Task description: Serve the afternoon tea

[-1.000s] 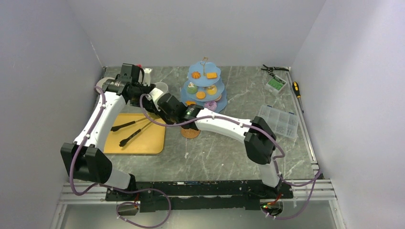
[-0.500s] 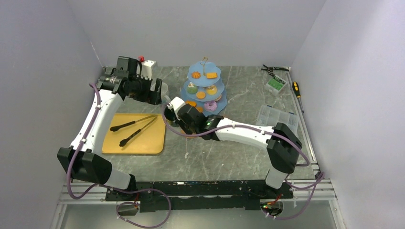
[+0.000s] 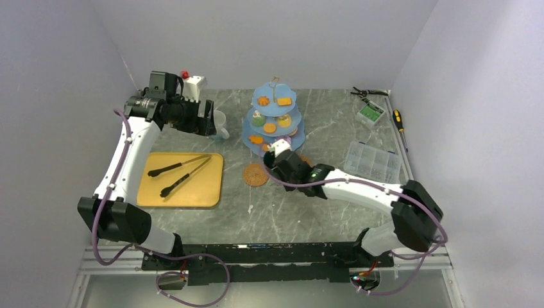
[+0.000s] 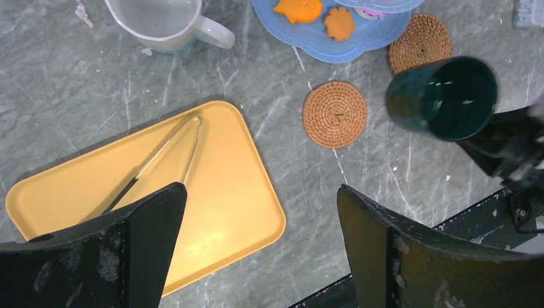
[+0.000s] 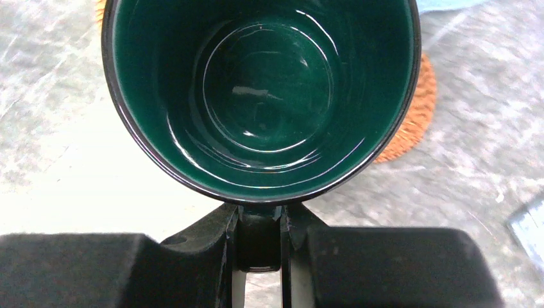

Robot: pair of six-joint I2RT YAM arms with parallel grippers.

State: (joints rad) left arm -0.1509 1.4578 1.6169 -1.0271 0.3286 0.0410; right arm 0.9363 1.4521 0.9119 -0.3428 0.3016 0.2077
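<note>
The right gripper point(image 5: 260, 239) pinches only the dark green mug point(image 5: 263, 96) by its thin handle, so it may slip. The left gripper point(image 4: 263, 240) is spread wide.

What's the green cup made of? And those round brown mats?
The dark green mug looks like glazed ceramic: its inside is glossy and catches bright reflections. The round coasters look like woven rattan or straw, matte, with tan fibre coiled in spiral rings. Neither is certain from looks alone.
</note>
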